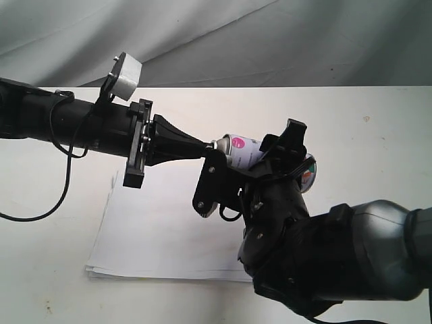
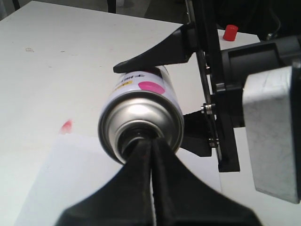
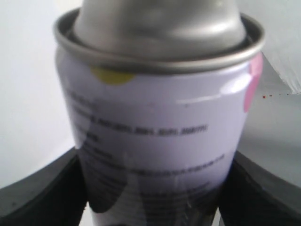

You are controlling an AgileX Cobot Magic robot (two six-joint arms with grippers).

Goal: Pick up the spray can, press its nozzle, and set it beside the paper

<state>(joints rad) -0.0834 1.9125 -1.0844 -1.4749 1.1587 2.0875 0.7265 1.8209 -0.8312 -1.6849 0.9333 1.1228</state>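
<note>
The spray can (image 1: 244, 150) is held lying sideways above the table, pink dot facing up, over the right edge of the paper (image 1: 162, 229). My right gripper (image 1: 251, 160) is shut on its body. In the right wrist view the labelled can (image 3: 160, 127) fills the frame between both fingers (image 3: 42, 190). My left gripper (image 1: 210, 144) is shut, its joined tips pushed against the can's top end. In the left wrist view those tips (image 2: 151, 141) sit in the silver domed rim of the can (image 2: 141, 110) and hide the nozzle.
White table (image 1: 378, 128) with a grey cloth backdrop (image 1: 223, 40) behind it. A small red cap (image 2: 230, 32) stands farther off on the table. A red stain (image 2: 67, 125) marks the table near the paper's (image 2: 70, 183) edge.
</note>
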